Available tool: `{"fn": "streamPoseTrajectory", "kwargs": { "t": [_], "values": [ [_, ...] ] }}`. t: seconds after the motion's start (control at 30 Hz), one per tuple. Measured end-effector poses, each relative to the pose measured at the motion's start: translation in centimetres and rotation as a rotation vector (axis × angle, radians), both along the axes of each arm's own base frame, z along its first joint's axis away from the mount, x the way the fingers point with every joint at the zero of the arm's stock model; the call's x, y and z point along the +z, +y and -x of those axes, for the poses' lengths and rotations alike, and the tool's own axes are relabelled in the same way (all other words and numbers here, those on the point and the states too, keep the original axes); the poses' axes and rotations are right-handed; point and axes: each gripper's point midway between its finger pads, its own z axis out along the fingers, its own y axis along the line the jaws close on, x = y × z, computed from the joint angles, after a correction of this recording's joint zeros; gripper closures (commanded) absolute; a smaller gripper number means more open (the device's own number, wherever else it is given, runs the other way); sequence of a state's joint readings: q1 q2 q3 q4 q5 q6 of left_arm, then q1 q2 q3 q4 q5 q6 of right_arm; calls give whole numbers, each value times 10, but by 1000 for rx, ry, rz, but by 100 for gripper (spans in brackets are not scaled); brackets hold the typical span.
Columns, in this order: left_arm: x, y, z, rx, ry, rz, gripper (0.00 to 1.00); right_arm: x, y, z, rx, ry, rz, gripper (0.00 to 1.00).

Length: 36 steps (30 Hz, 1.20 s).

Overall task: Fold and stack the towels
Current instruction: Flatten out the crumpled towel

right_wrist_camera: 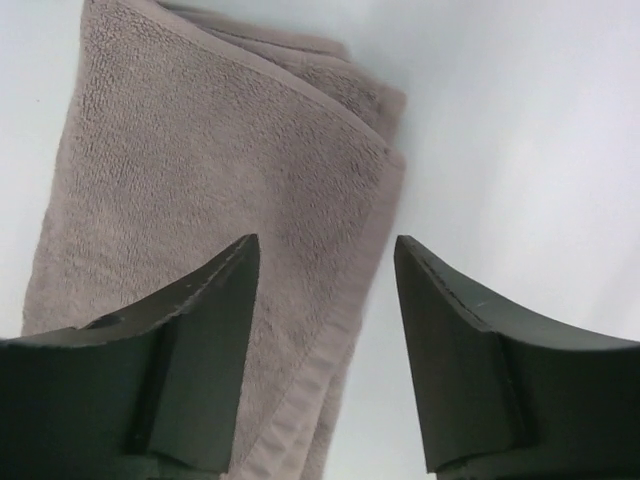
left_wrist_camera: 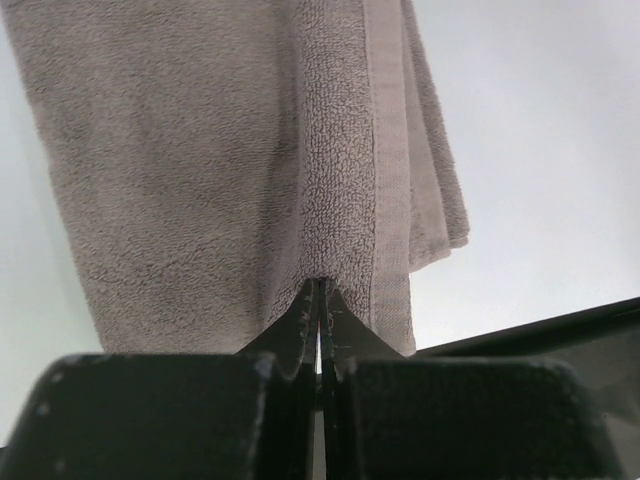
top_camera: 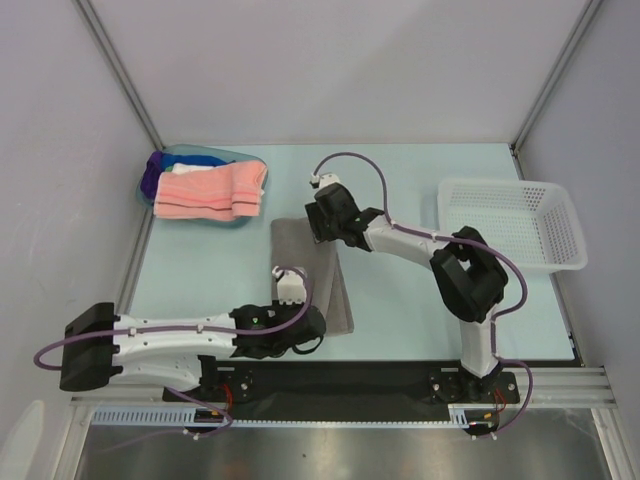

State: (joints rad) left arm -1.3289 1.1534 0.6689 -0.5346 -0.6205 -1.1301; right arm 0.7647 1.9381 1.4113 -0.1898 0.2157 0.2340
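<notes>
Your grey towel (top_camera: 335, 290) lies at mid-table, folded into a long flat strip. Left gripper (left_wrist_camera: 320, 295): jaws pressed together, pinching the strip's near edge beside the hem. Right gripper (right_wrist_camera: 325, 250): jaws spread over the far end, one finger above the cloth, the other past its edge. Salmon towels (top_camera: 210, 192) sit stacked in the blue tub (top_camera: 225, 154), far left. White basket (top_camera: 530, 262) at right.

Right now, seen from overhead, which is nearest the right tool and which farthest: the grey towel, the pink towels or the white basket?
1. Grey towel, directly beneath the right tool, mid-table.
2. Pink towels, off to its left near the back.
3. White basket, out at the table's right edge.
</notes>
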Motion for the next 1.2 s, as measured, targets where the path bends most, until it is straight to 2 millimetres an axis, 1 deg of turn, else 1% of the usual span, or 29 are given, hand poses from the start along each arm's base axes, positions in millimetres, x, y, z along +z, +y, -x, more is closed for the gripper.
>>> {"fn": "streamPoseTrajectory", "kwargs": {
  "t": [0.03,0.1,0.2,0.27,0.3,0.37,0.43,0.5,0.57,0.67,0.73,0.8,0.83,0.9,1.03,1.1,1.2],
  "values": [
    [-1,3,0,8,2,-1,100,-3,4,0,7,2,3,35],
    [-3,6,1,19,6,-1,100,-10,10,-2,17,10,13,35],
    [-5,13,3,34,12,6,100,-28,11,1,27,40,42,36],
    [-5,16,4,40,13,15,100,-40,10,5,34,60,67,54],
    [-4,17,4,43,14,19,100,-44,9,5,35,67,76,67],
    [-3,17,4,45,12,22,100,-50,9,6,36,77,85,80],
    [-3,18,3,48,9,19,100,-51,8,6,37,76,90,92],
    [-3,20,2,52,6,14,100,-50,7,5,28,70,96,96],
    [-1,23,0,62,-1,15,100,-49,5,5,19,64,104,97],
    [9,27,-6,76,-16,29,100,-43,-2,5,1,56,124,98],
    [22,29,-13,88,-35,43,100,-32,-9,4,-15,50,130,99],
    [38,30,-22,109,-59,63,100,-14,-17,2,-35,35,117,98],
    [49,31,-29,122,-77,70,100,-1,-22,0,-46,21,103,98],
    [73,31,-44,148,-117,90,100,29,-33,-5,-73,-16,70,98],
    [119,38,-71,196,-197,120,100,98,-54,-9,-117,-118,-18,99],
    [145,42,-84,214,-241,137,100,131,-62,-4,-128,-168,-61,98],
    [185,45,-97,219,-307,155,100,168,-71,9,-128,-218,-110,99]
  ]
}}
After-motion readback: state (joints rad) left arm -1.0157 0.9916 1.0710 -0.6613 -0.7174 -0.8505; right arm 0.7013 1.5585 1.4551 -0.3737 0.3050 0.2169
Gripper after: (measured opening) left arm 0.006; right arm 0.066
